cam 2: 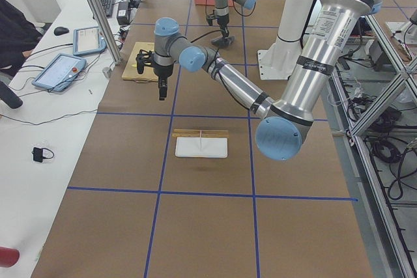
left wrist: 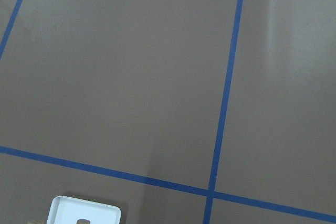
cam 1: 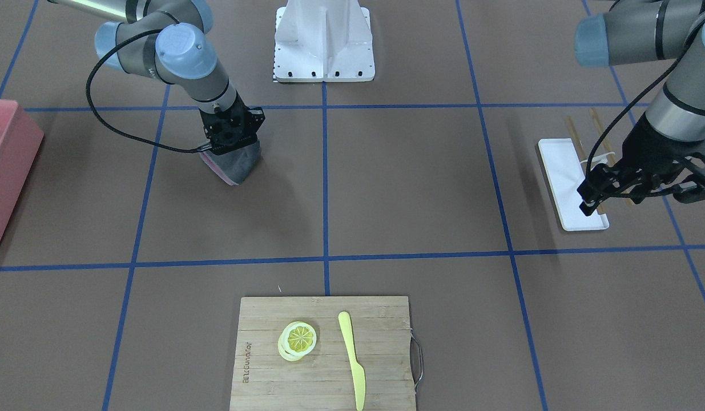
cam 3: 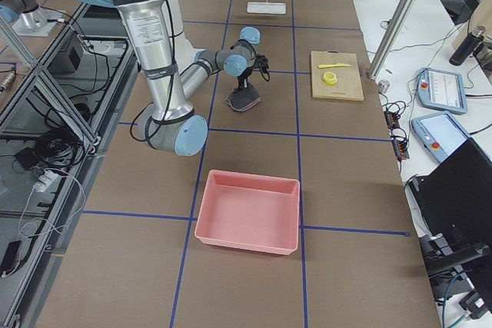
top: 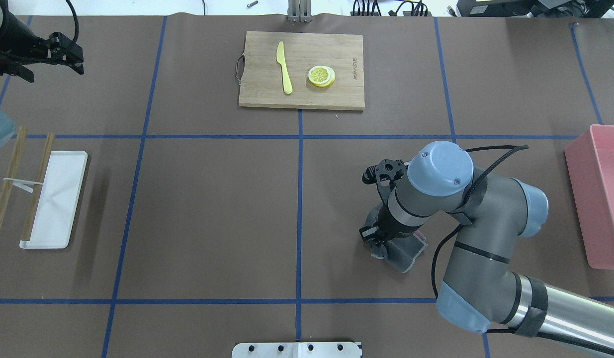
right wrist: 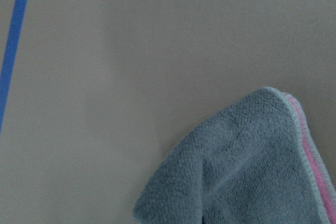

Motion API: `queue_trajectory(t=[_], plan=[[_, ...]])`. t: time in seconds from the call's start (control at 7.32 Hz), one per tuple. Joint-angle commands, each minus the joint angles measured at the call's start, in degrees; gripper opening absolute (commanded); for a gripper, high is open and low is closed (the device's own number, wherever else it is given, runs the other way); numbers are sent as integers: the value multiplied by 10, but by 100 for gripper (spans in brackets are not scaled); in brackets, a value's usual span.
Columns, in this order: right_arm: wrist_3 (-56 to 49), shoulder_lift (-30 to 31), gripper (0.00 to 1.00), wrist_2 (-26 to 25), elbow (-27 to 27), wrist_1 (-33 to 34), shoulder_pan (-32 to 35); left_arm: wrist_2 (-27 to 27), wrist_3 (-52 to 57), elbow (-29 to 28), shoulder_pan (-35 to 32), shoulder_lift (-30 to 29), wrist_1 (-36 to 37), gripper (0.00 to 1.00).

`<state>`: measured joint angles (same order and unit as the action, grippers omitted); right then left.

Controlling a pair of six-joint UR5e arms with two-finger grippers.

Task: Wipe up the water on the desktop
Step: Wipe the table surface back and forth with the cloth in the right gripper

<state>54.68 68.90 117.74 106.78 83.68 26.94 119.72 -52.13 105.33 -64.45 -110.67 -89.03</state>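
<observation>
The matte brown desktop [top: 212,214], gridded with blue tape, runs lengthwise parallel to the long edge of the cutting board [top: 302,69], with a white bench [cam 2: 26,180] beyond. Robot-side and right of that board, the right gripper [cam 1: 232,149] pinches a grey cloth [cam 1: 241,165] down onto the desktop.

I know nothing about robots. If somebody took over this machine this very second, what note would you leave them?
Right claw: shut on the grey cloth, pressing it onto the desktop on the robot's right half.
Left claw: open, empty, raised above the desktop on the robot's left side.
Done: the cloth is in the claw and touching the surface.
Left: no water shows in any view, so I cannot tell how much is wiped. Check the surface, and probably finish wiping.
</observation>
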Motion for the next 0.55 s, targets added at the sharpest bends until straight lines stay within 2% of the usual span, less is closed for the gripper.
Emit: queue_trajectory(t=[0.0,0.27,0.41], plan=[[24,39,0,-24,33,0,-27,2,-1,0,0,-3,0,98],[15,36,0,-34,15,1,-33,2,-3,0,1,-7,0,98],[-4,36,0,-32,10,2,-10,3,-3,1,1,-8,0,98]])
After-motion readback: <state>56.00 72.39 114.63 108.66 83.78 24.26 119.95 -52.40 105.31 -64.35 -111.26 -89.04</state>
